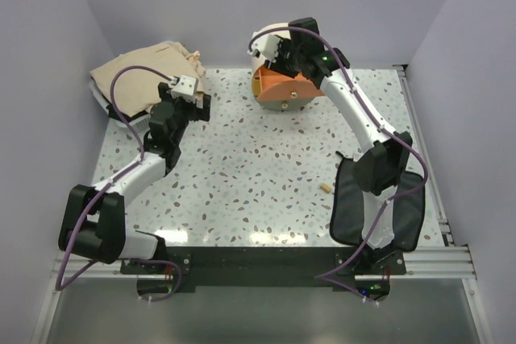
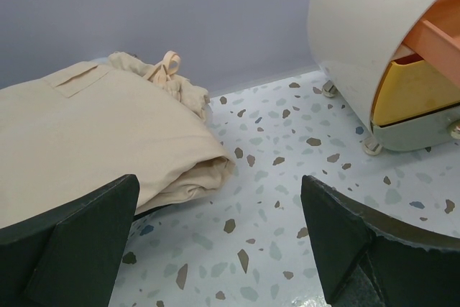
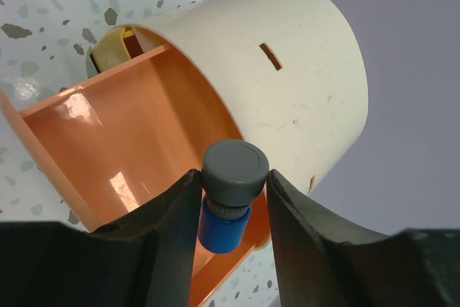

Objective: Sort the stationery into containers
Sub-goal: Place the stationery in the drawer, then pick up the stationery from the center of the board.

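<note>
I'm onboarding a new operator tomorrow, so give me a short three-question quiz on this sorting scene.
1. True or false: the left gripper is open and holds nothing.
2. What is the right gripper clamped on? A) grey-capped blue pot B) green-capped pen C) pink tube
3. Fill in: the drawer pulled out of the cream box is ____ in colour.
Key: 1 true; 2 A; 3 orange.
</note>
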Controlling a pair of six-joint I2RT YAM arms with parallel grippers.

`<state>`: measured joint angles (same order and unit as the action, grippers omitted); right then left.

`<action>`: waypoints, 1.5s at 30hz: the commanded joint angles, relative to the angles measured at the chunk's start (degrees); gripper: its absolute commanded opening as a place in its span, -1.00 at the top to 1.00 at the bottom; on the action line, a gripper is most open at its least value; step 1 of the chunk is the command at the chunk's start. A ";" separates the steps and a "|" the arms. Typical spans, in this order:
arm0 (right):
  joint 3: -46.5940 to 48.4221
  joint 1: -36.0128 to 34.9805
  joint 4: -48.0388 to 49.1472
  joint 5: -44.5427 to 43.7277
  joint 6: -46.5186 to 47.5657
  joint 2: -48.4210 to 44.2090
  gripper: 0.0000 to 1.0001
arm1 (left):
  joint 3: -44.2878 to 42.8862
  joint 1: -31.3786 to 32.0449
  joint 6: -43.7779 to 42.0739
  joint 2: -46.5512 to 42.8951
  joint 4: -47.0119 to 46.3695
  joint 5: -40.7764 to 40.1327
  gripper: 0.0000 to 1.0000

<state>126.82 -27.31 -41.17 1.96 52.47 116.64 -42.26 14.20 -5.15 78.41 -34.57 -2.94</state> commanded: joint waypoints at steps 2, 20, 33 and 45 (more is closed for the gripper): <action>-1.93 0.15 6.88 -4.15 -2.98 -4.75 -0.10 | -1.16 -0.75 0.22 -0.72 -2.52 0.13 -1.00; -18.06 10.26 -49.19 15.97 1.36 -19.40 -0.37 | -1.34 -0.84 -1.09 -0.37 -2.61 -0.31 -1.00; -44.62 8.33 -34.08 11.94 -4.56 -16.09 -0.40 | -3.79 -0.84 -0.92 1.39 -0.41 0.48 -1.00; -53.61 2.53 -22.47 3.94 -16.87 -12.93 -0.44 | -4.94 -0.84 -0.92 2.53 0.90 0.39 -1.00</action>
<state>73.28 -24.86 -68.66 9.54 41.76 102.35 -44.45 13.89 -5.26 80.34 -32.34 -2.76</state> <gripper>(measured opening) 0.715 0.997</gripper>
